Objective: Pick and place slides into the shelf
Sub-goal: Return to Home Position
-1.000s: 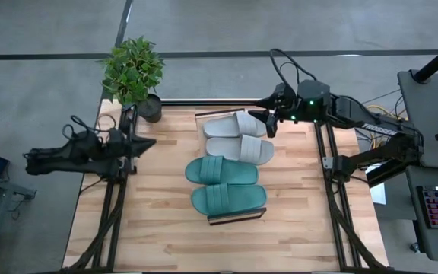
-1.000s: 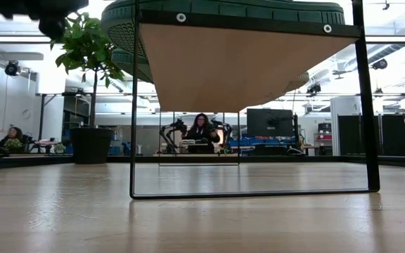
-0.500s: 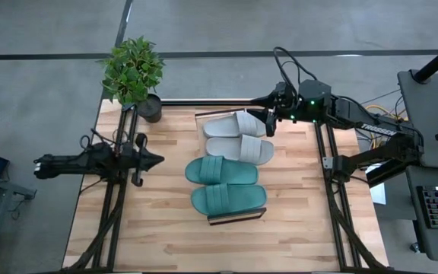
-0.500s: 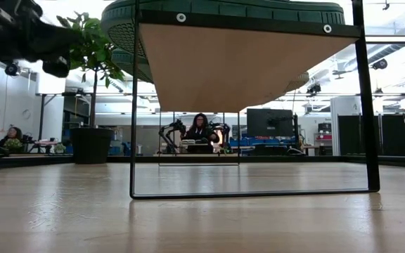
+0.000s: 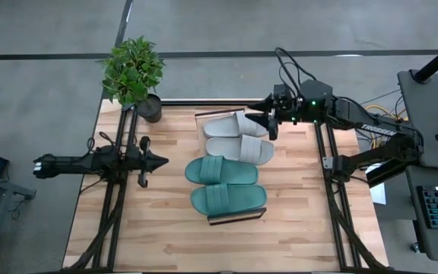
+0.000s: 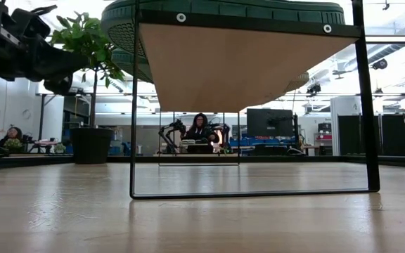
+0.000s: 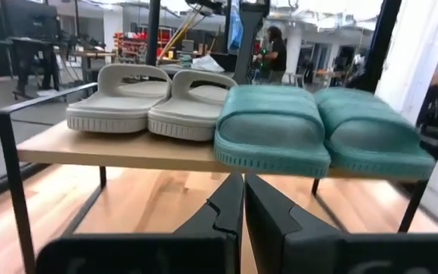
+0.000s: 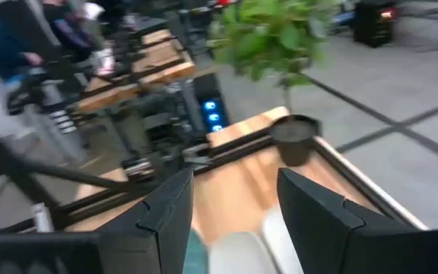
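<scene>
The shelf [image 5: 236, 218] stands mid-table, and all four slides rest sole-down on its wood plank [image 7: 128, 152]. The grey-beige pair [image 5: 236, 135] lies at the far end and the teal pair [image 5: 225, 185] at the near end. In the left wrist view both pairs show in a row, grey [image 7: 147, 95] and teal [image 7: 318, 125]. My left gripper [image 5: 165, 160] is shut and hovers level to the shelf's left, pointing at it. My right gripper [image 5: 268, 122] is open above the right end of the farthest grey slide [image 8: 242, 255], and I see no touch.
A potted plant [image 5: 133, 72] stands at the table's far left corner. From table height the shelf's black frame [image 6: 133, 105] and the plank's underside [image 6: 245, 67] fill the view. People sit in the room beyond [image 6: 201, 130]. Bare tabletop lies left of and nearer than the shelf.
My left arm has swung toward the near edge and come lower, and now points level at the shelf's left side; its gripper has stayed shut. The slides and the shelf have not moved.
</scene>
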